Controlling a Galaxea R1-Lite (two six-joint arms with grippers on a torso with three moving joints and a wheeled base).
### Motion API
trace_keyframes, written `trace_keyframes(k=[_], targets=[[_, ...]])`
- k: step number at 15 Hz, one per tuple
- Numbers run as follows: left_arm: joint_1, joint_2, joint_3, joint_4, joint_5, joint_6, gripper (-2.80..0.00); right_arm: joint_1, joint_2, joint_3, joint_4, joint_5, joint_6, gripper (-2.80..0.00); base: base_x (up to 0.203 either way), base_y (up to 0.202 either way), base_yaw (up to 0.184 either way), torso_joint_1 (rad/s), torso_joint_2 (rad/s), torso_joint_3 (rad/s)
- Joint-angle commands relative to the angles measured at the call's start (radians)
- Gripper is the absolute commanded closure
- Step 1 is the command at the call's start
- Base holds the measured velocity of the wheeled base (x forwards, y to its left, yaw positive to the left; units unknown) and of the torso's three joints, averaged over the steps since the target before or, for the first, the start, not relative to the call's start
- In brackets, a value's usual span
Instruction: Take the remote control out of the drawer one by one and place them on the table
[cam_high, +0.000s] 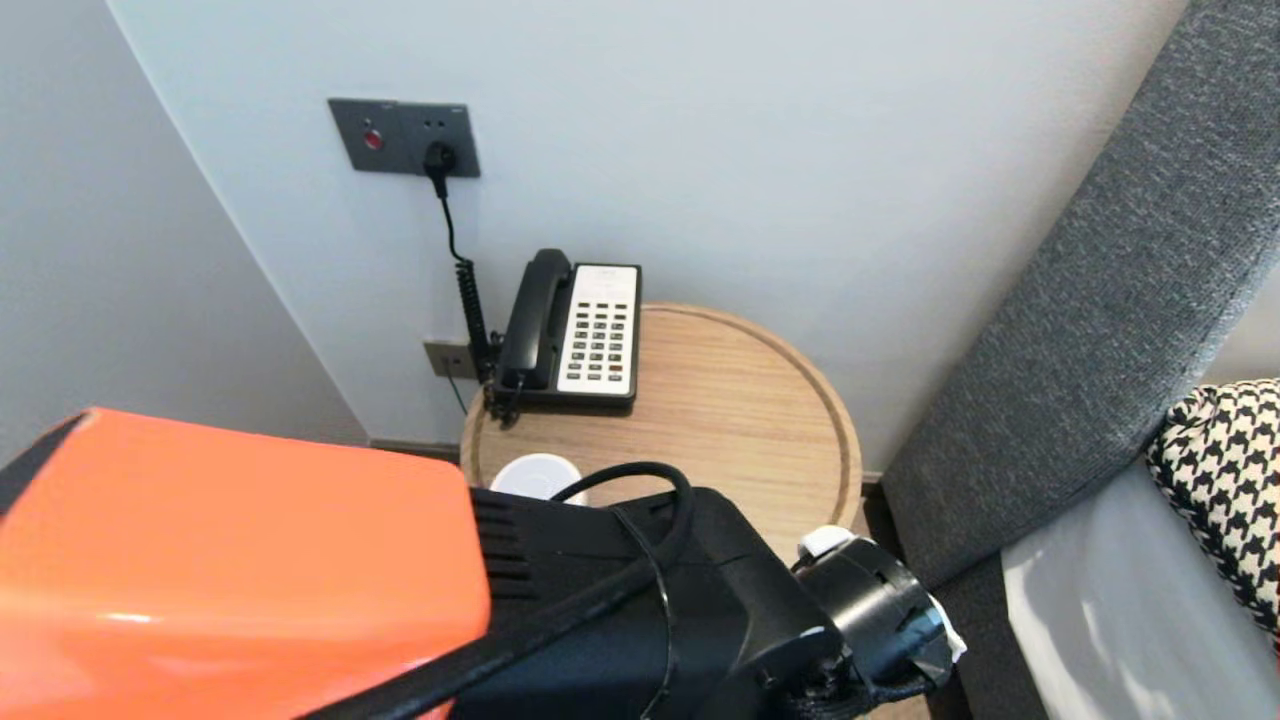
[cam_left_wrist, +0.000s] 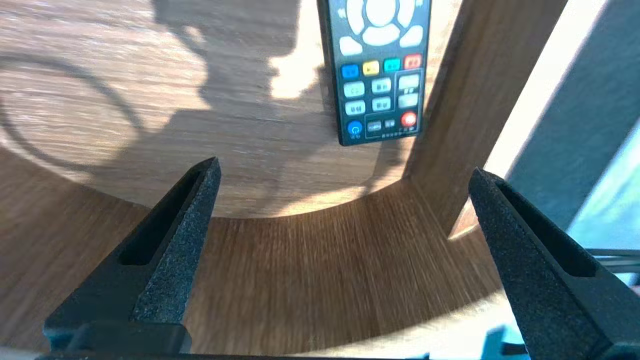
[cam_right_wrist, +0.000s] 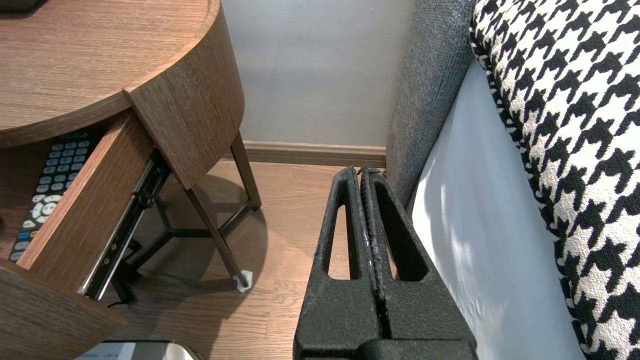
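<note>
A dark remote control (cam_left_wrist: 380, 75) with coloured buttons lies inside the pulled-out wooden drawer (cam_left_wrist: 300, 270) of the round side table (cam_high: 740, 400). My left gripper (cam_left_wrist: 345, 166) hangs open just above the drawer's curved front panel, nothing between its fingers (cam_left_wrist: 190, 215); the remote lies a little beyond the fingertips, beside the drawer's side wall (cam_left_wrist: 450, 115). The right wrist view shows the same remote (cam_right_wrist: 47, 185) in the open drawer (cam_right_wrist: 85, 215). In the head view my orange-and-black left arm (cam_high: 250, 560) hides the drawer. My right gripper (cam_right_wrist: 360, 172) hangs shut and empty beside the bed.
A black-and-white desk phone (cam_high: 575, 330) stands at the back of the table top, its cord running up to a wall socket (cam_high: 440, 155). A white round object (cam_high: 535, 475) sits near the left edge. A grey headboard (cam_high: 1100, 330) and houndstooth pillow (cam_high: 1220, 470) stand to the right.
</note>
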Motion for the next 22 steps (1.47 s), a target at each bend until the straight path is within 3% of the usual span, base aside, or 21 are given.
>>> trace_keyframes(k=[1,5,10,19,22], targets=[[0.018,-0.044,0.024,-0.012,0.009,-0.008,-2.8,0.0,0.001,0.025,-0.001,0.0,0.0,0.0,0.0,0.0,0.0,0.0,0.0,0.0],[0.021,-0.062,0.054,-0.088,0.071,-0.012,-2.8,0.0,0.001,0.025,-0.001,0.0,0.0,0.0,0.0,0.0,0.0,0.0,0.0,0.0],[0.019,-0.033,0.107,-0.166,0.065,-0.014,-2.8,0.0,0.001,0.025,-0.001,0.0,0.0,0.0,0.0,0.0,0.0,0.0,0.0,0.0],[0.016,0.088,0.049,-0.238,0.074,-0.019,-2.8,0.0,0.001,0.025,-0.001,0.0,0.0,0.0,0.0,0.0,0.0,0.0,0.0,0.0],[0.019,0.109,0.041,-0.239,0.108,-0.023,-2.8,0.0,0.001,0.025,-0.001,0.0,0.0,0.0,0.0,0.0,0.0,0.0,0.0,0.0]])
